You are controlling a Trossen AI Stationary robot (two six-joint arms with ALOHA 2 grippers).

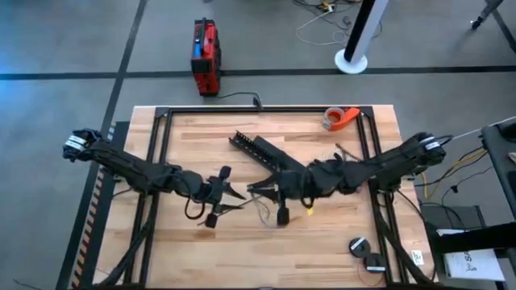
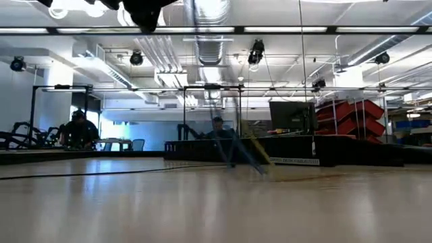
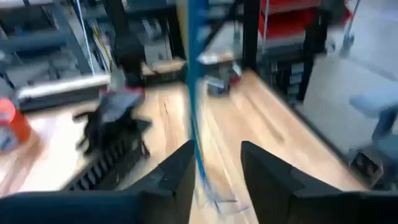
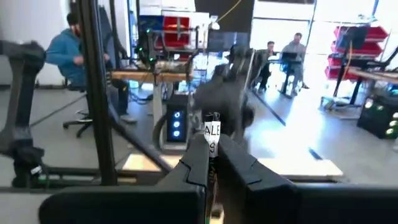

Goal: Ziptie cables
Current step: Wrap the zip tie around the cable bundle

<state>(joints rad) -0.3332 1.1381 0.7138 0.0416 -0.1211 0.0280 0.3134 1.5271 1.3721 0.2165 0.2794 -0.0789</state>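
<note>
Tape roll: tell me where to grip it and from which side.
Grip the tape roll by its ring wall, one finger in the hole, one outside, coming straight down: it seems to lie flat, hole up, by the far edge of the table. The right gripper is probably nearer; it and the left gripper are mid-table by the cables.

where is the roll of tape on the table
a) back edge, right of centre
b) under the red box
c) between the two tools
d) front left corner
a: in the high view the tape lies at the table's back edge, right of centre, well behind both tools.
</note>
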